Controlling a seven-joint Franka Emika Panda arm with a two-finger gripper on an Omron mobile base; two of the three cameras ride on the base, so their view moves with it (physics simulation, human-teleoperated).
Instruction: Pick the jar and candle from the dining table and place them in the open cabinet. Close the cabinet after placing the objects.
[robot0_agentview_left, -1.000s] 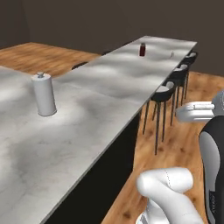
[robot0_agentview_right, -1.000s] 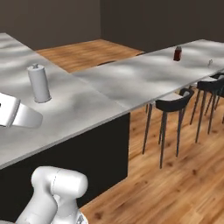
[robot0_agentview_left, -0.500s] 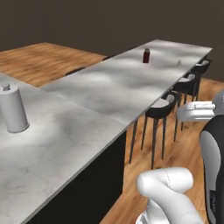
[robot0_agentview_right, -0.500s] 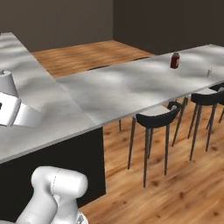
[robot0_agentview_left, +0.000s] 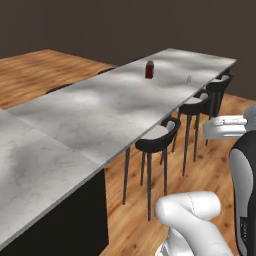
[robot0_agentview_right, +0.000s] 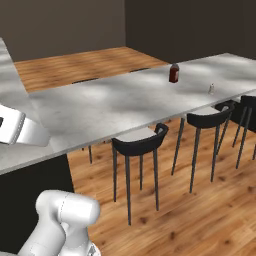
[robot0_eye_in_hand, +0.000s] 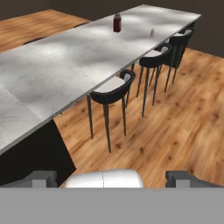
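Ahead, a long marble worktop (robot0_agentview_left: 110, 107) stretches away from the robot toward the far right of the room, its white-grey top joining a nearer marble stretch that sits on a black base at the near left. Far along it stands a small red-brown jar (robot0_agentview_left: 149, 69) with a dark cap, upright, and a little to its right, closer to the near edge of the top, a tiny pale candle (robot0_agentview_left: 189, 79), well apart from the jar. Both also show in the right base view, the jar (robot0_agentview_right: 174, 73) left of the candle (robot0_agentview_right: 211, 89). A row of black-framed stools with pale seats lines the right side of the worktop, the nearest stool (robot0_agentview_left: 156, 141) tucked partly under the edge. The floor is warm wood planks. The end effector (robot0_eye_in_hand: 111, 178) hangs low over the floor beside the black base, its two dark fingertips (robot0_eye_in_hand: 179, 177) spread wide with nothing between them. The cabinet cannot be made out from here.
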